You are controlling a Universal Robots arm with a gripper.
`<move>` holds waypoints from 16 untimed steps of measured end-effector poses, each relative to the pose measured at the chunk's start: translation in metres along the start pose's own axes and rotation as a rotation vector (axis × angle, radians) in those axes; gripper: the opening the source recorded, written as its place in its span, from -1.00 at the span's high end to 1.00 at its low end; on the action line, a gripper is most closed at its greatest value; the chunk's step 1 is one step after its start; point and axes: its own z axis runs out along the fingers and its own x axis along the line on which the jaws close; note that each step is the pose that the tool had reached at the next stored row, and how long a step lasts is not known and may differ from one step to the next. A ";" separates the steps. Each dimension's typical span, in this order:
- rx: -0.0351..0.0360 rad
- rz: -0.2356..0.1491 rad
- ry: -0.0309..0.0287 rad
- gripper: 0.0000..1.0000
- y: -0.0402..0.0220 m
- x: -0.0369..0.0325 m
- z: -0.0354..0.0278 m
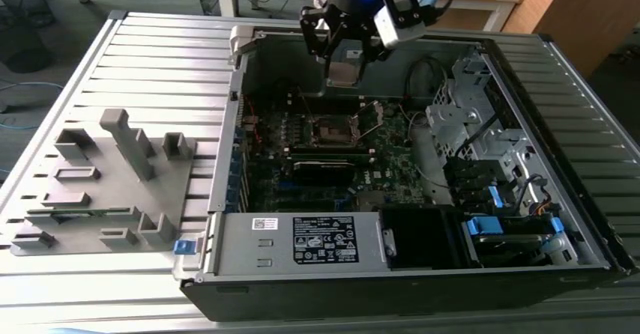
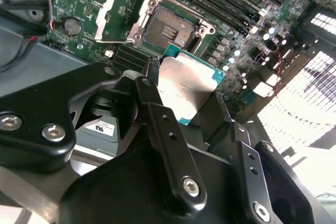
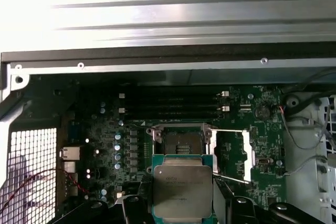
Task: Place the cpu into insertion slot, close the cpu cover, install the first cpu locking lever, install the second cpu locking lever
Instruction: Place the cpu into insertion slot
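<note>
My gripper hangs above the back of the open computer case, shut on the cpu, a flat silver-grey square on a green base. The black fingers clamp its two opposite edges. In the first wrist view the cpu sits just short of the insertion slot, which lies bare with its dark centre showing. The insertion slot also shows in the second wrist view and in the exterior view. The cpu cover is swung open beside the socket, its silver frame lying over the green board.
Long black memory slots run beside the socket. A labelled power supply fills the case's front, with blue-tabbed drive bays at the exterior view's right. A grey fixture tray lies on the slatted table at the exterior view's left.
</note>
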 end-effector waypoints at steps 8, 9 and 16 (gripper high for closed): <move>-0.0032 0.145 -0.0133 -0.08 -0.0001 0.0000 0.0011; -0.0036 0.163 -0.0150 -0.08 -0.0001 0.0000 0.0013; -0.0065 0.290 -0.0268 -0.08 -0.0002 -0.0001 0.0022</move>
